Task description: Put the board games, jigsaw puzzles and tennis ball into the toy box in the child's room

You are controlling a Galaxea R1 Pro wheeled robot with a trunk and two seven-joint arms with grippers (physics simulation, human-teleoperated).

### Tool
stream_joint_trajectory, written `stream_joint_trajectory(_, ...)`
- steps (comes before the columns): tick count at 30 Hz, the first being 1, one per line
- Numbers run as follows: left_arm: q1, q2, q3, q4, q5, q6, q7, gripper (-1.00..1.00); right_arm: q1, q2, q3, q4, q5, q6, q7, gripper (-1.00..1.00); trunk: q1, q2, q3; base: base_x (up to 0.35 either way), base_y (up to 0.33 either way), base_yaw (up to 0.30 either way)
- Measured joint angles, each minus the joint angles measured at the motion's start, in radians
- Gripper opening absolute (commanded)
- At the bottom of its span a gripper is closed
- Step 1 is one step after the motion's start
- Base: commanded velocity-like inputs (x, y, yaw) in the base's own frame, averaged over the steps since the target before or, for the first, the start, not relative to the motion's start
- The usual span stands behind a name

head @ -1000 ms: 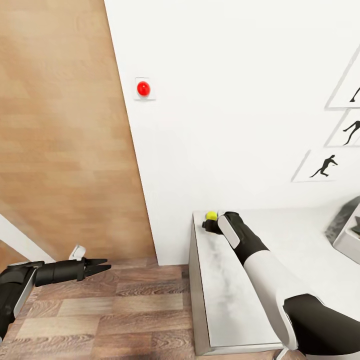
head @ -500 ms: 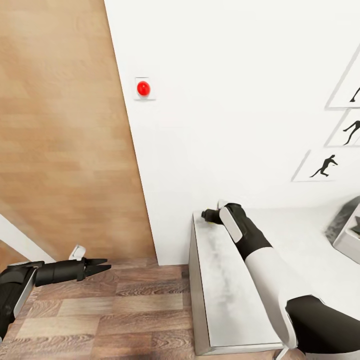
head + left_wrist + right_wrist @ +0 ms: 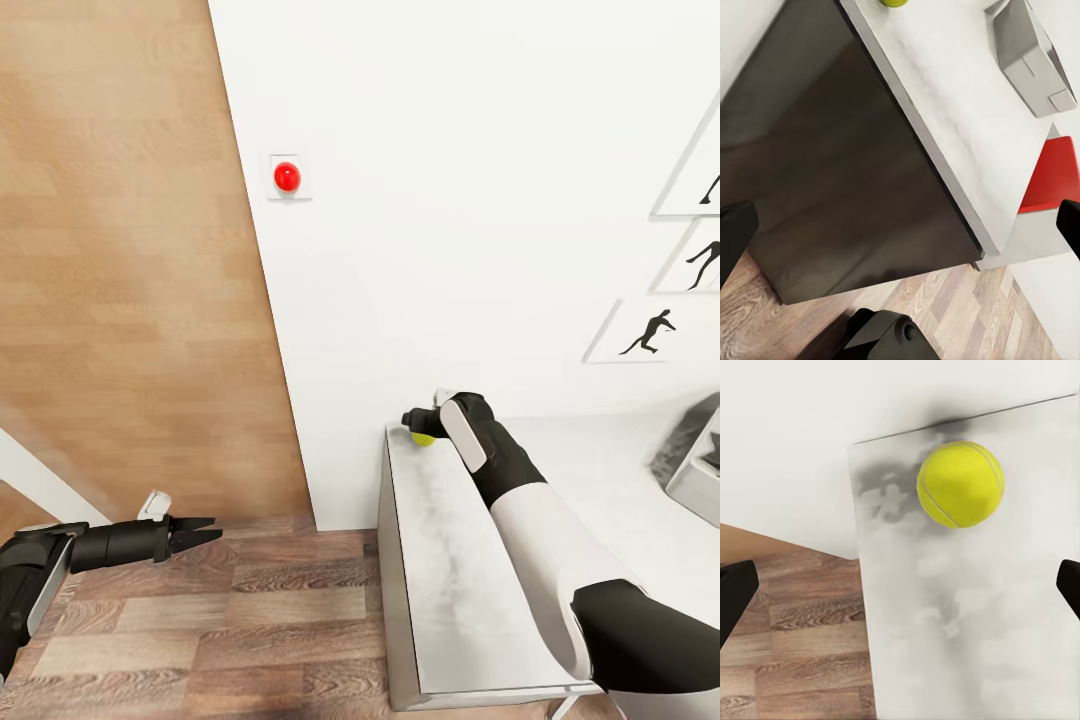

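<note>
Both of my jaws stand apart, grasping nothing. My right gripper (image 3: 418, 424) hangs over the far corner of the table (image 3: 450, 590), and in the right wrist view its two dark fingertips (image 3: 735, 592) sit wide at the frame's edges with the tennis ball (image 3: 961, 484) between and beyond them, untouched. From the head view the ball (image 3: 424, 438) peeks out just under the gripper, resting on the light grey top close to the wall (image 3: 480, 200) and close to the table's left edge. Past that edge the top drops straight to the wood-plank floor (image 3: 230, 620), which is open room. My left gripper (image 3: 200, 531) hangs low over that floor, well apart from the table, its fingers slightly spread. The left wrist view looks across the dark side of the table to its pale top, where the toy box (image 3: 1029, 56) sits tilted in view; I cannot tell what lies inside it. A red chair seat (image 3: 1051, 174) shows just beside the table's edge. On the wall a small red ball (image 3: 287, 177) sits in a square plate, and sports silhouette prints (image 3: 650, 332) hang to the right.
</note>
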Motion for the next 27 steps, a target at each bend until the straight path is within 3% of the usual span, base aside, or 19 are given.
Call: stream_joint_trajectory(27, 0.000, 0.000, 0.000, 0.000, 0.001, 0.000, 0.000, 1.00, 0.001, -0.002, 0.001, 0.004, 0.002, -0.003, 0.002, 1.00, 0.000, 0.000, 0.000, 0.041, 0.000, 0.000)
